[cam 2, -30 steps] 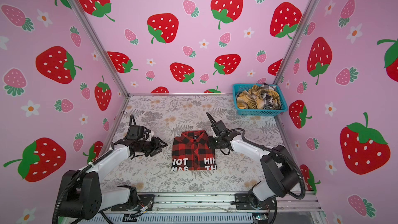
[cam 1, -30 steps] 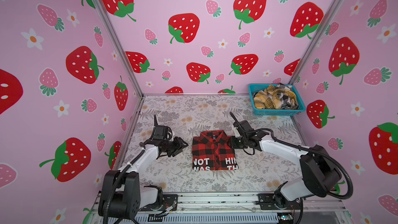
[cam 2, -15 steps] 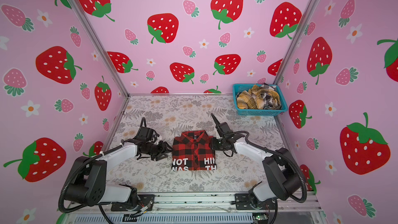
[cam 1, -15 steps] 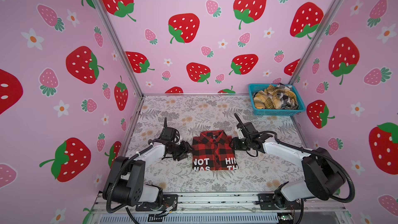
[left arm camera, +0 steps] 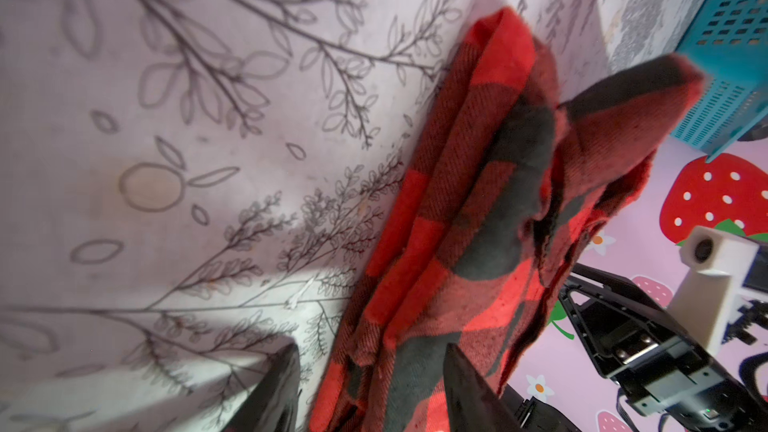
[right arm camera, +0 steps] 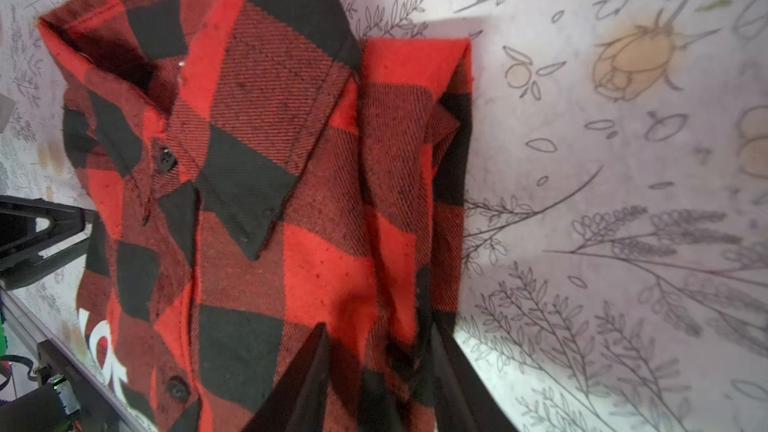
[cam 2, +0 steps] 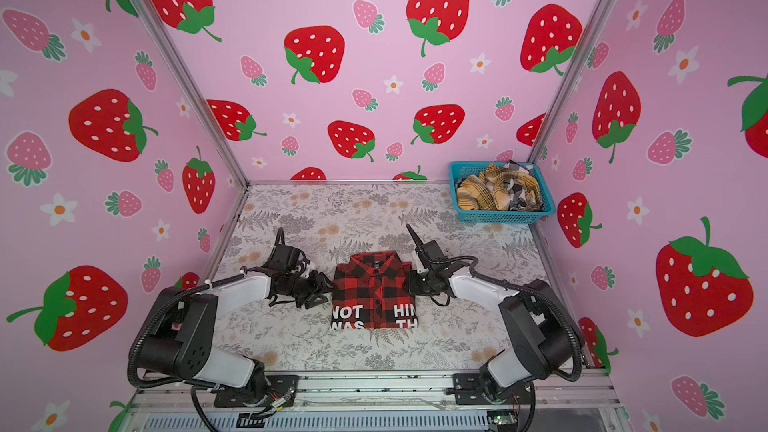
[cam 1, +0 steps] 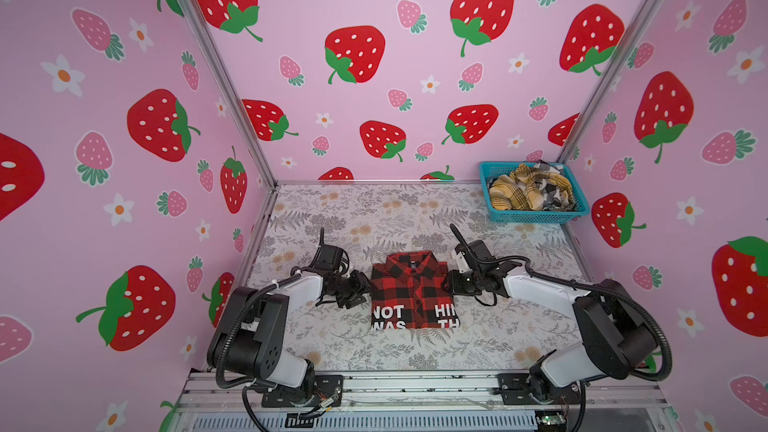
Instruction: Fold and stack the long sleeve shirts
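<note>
Robot lab booth with playroom decor
Strawberry-print walls enclose a floral bench; left arm and right arm are mounted on an aluminium rail in front.

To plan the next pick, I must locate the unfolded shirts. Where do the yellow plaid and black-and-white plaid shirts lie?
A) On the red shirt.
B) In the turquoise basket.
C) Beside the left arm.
B: in a top view the yellow plaid shirt and the black-and-white plaid shirt lie crumpled inside the turquoise basket.
</note>
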